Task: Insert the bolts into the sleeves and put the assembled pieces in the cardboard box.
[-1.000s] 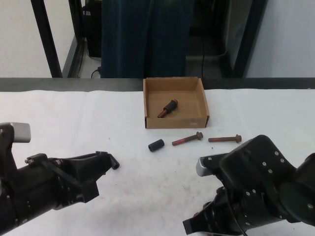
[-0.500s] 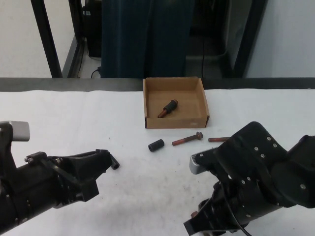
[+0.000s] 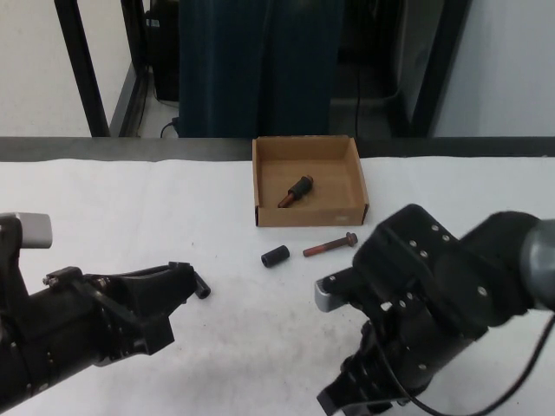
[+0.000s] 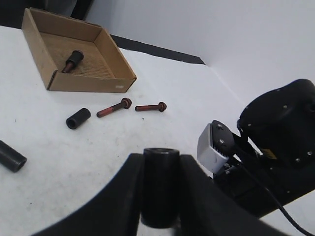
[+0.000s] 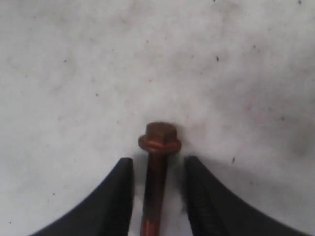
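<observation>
Insertion is the step in hand: left gripper clamps a black sleeve, right gripper is open around the shank of a reddish bolt on the table, head outward, so both parts likely need coaxial alignment once it is gripped, well short of the cardboard box.

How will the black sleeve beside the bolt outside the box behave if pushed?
The sleeve lies on its side, a cylinder, so it would probably roll. It looks rigid and smooth, likely metal: probably heavy for its size and maybe slippery to grip.
</observation>
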